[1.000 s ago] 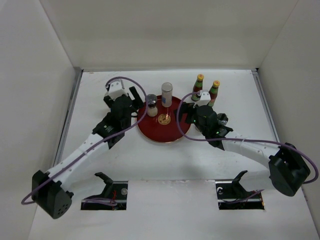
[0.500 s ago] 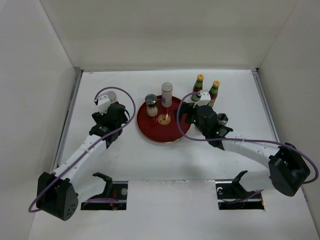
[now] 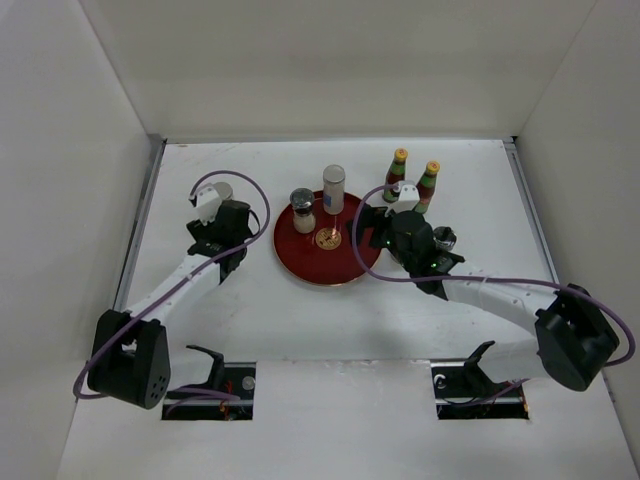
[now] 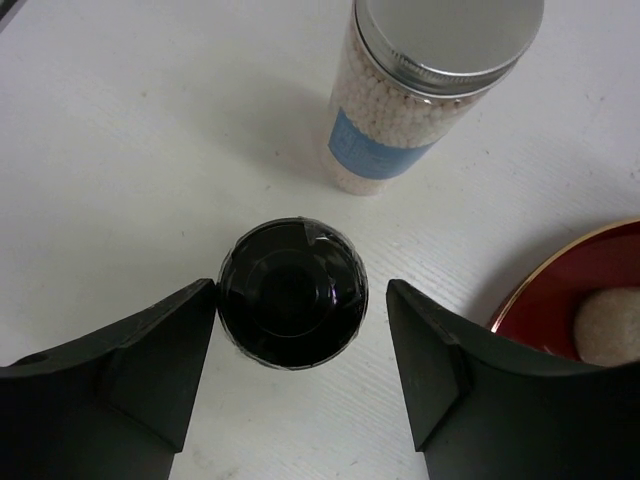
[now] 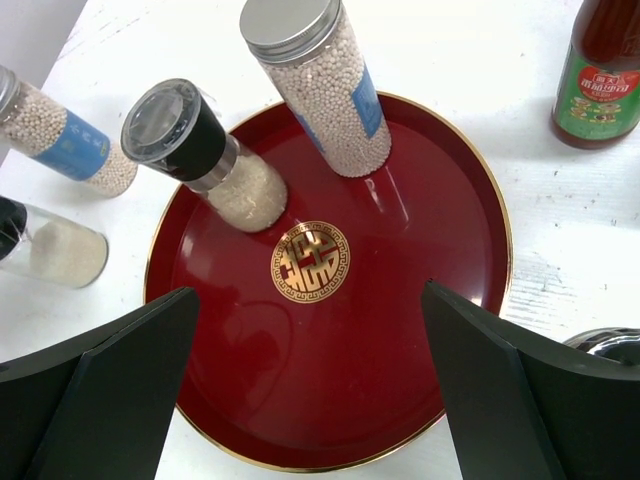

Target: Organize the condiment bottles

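My left gripper [image 4: 300, 295] straddles a clear shaker with a black cap [image 4: 292, 305] that stands on the table left of the tray. Its left finger [image 4: 170, 350] touches the cap, and a gap remains at the right finger [image 4: 430, 360]. Just beyond stands a bead-filled jar with a blue label and a silver lid [image 4: 420, 90] [image 3: 222, 190]. In the top view the left gripper [image 3: 218, 232] hides that shaker. My right gripper [image 5: 310, 295] [image 3: 375, 232] hangs wide open over the red tray [image 5: 330, 380] [image 3: 325, 268]. On the tray stand a black-capped shaker [image 5: 190, 150] and a blue-labelled jar [image 5: 320, 80].
Two dark sauce bottles with yellow caps [image 3: 398, 170] [image 3: 429, 182] stand on the table right of the tray, behind my right wrist. Another capped shaker [image 3: 445, 238] sits close beside the right arm. White walls close in the table on three sides.
My left arm swung left, away from the tray's edge, to the shaker beside the blue-labelled jar, and its jaws narrowed around the cap. The right arm stayed still.
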